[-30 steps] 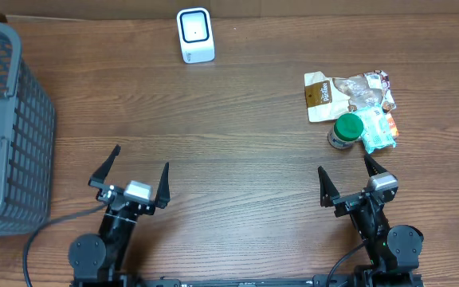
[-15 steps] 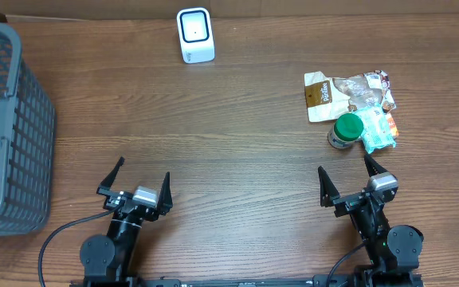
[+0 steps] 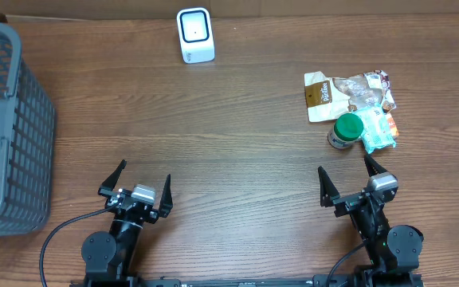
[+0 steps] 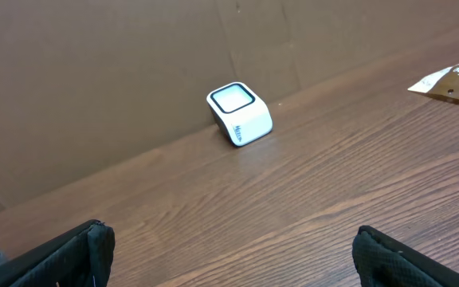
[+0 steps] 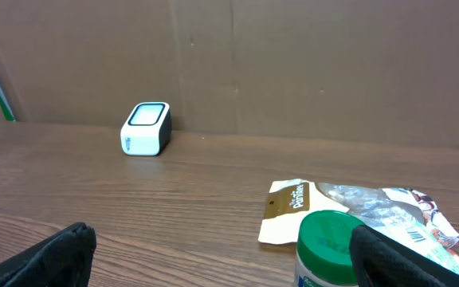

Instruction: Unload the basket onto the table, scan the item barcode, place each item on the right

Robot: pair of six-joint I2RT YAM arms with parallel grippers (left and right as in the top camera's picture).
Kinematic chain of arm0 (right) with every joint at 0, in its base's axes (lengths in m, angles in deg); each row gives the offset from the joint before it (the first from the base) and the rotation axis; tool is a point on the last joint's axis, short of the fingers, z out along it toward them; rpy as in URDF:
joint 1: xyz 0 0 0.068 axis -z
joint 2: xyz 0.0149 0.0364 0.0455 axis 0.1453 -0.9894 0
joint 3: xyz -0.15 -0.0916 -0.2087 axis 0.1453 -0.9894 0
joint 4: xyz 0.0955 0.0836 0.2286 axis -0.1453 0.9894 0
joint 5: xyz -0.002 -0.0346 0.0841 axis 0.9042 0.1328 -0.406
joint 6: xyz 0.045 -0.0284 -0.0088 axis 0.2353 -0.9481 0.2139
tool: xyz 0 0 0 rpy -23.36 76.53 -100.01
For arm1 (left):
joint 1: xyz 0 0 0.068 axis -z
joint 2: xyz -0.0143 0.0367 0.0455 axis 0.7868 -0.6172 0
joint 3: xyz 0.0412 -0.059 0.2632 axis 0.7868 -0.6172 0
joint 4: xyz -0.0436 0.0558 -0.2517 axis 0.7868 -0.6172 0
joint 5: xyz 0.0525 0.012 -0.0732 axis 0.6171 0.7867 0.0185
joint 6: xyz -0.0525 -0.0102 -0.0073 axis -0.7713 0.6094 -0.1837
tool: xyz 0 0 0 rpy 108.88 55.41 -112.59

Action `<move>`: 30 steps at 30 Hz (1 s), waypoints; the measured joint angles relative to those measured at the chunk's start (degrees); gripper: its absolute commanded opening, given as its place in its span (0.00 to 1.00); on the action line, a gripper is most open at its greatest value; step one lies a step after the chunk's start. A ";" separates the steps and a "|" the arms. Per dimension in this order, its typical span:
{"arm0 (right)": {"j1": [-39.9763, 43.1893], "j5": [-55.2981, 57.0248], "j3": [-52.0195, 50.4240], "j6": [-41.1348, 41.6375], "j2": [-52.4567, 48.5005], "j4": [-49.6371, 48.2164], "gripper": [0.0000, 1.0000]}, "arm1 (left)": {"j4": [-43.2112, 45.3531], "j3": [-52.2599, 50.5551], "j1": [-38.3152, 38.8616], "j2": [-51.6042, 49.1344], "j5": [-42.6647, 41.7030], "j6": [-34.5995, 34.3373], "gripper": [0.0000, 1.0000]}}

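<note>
Presently I hold both pincers released and empty: left gripper (image 3: 142, 174), right gripper (image 3: 343, 166). Just ahead of the right one stands the green-lidded jar (image 3: 347, 130), touching a snack pouch (image 3: 349, 94). The white barcode scanner (image 3: 195, 35) sits well ahead of the left.

The left gripper (image 3: 143, 173) and right gripper (image 3: 343, 164) gape empty — scanner (image 3: 195, 35) at the far edge, green-lidded jar (image 3: 346, 130) beside the snack bag (image 3: 345, 94).

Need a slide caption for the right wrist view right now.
Open right gripper facing a green-lidded jar and snack bags; white scanner stands farther back, left.
</note>
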 measured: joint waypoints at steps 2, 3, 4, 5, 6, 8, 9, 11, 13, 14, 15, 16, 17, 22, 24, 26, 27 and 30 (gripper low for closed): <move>0.00 0.00 0.00 -0.02 0.00 -0.02 1.00 | 0.00 0.00 0.00 0.00 0.00 -0.02 1.00; 0.00 0.00 0.00 0.00 0.00 0.02 1.00 | 0.00 0.00 0.00 0.00 0.00 -0.02 0.99; 0.02 0.00 0.00 0.00 0.00 0.02 1.00 | 0.00 0.00 0.00 0.00 0.00 -0.02 1.00; 0.02 -0.02 0.00 0.00 0.00 0.00 1.00 | 0.00 0.00 0.00 0.00 0.00 -0.04 1.00; 0.02 0.00 0.00 -0.02 0.00 0.00 1.00 | 0.00 0.00 0.00 0.00 0.00 -0.04 1.00; 0.02 0.00 0.00 -0.02 0.00 0.00 1.00 | 0.00 0.00 0.00 0.00 0.00 -0.20 0.99; 0.02 0.00 0.00 -0.02 0.00 0.00 1.00 | 0.00 0.00 0.00 0.00 0.00 -0.26 1.00; 0.00 0.00 0.00 0.00 0.00 0.02 1.00 | 0.00 0.00 0.00 0.00 0.00 -0.52 1.00; 0.02 -0.02 0.00 -0.02 0.00 0.00 1.00 | 0.00 0.00 0.00 0.00 0.02 -0.63 0.99; 0.02 0.00 0.00 -0.04 0.00 0.02 1.00 | 0.00 0.00 0.00 0.00 0.13 -0.63 1.00; 0.00 0.00 0.00 0.00 0.00 0.00 1.00 | 0.00 0.00 0.00 0.00 0.15 -0.66 0.99; 0.00 0.00 0.00 -0.02 0.00 0.00 1.00 | 0.00 0.00 0.00 0.00 0.15 -0.66 1.00; 0.02 -0.02 0.00 -0.02 0.00 0.02 1.00 | 0.00 0.00 0.00 0.00 0.17 -0.66 0.99; 0.00 0.00 0.00 -0.02 0.00 0.00 1.00 | 0.00 0.00 0.00 0.00 0.17 -0.66 1.00; 0.02 0.02 0.00 -0.02 0.00 0.00 1.00 | 0.00 0.00 0.00 0.00 0.17 -0.66 0.99; 0.02 0.00 0.00 -0.02 0.00 0.00 1.00 | 0.00 0.00 0.00 0.00 0.17 -0.66 0.99; 0.02 0.00 0.00 0.00 0.00 0.00 1.00 | 0.00 0.00 0.00 0.00 0.17 -0.66 0.99; 0.02 0.00 0.00 -0.02 0.00 0.00 1.00 | 0.00 0.00 0.00 0.00 0.17 -0.66 0.99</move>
